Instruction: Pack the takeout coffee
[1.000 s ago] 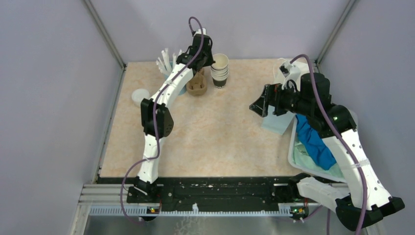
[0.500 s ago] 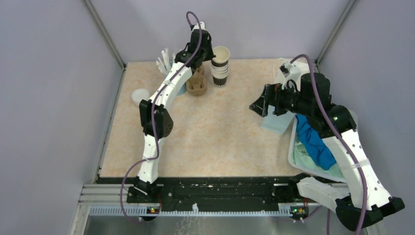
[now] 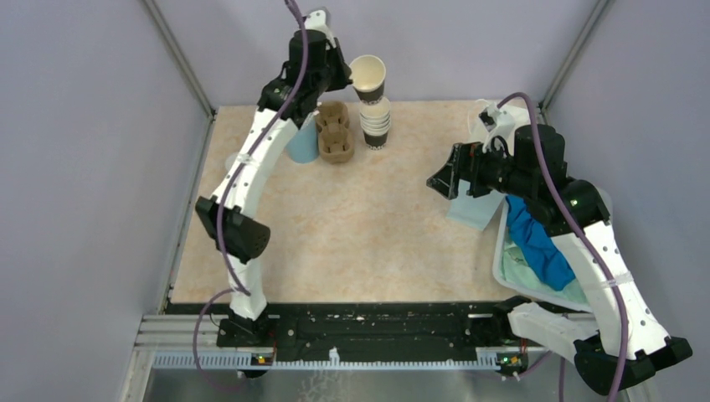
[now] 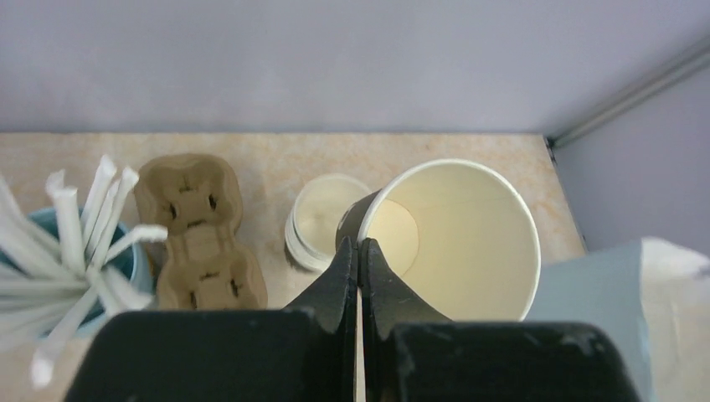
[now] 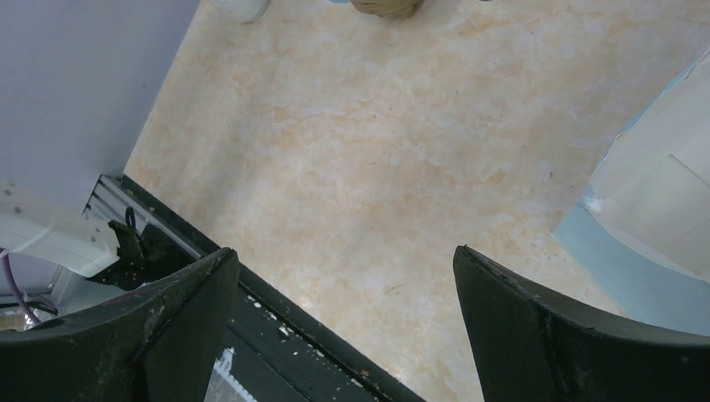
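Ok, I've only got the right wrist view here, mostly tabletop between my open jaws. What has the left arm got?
Observer: Its jaws are shut on the rim of one black paper cup, held tilted above the stack of cups at the far edge of the table.
Operator: Any lid on it?
Observer: No. The left wrist view looks straight into it: open top, cream inside, nothing in it.
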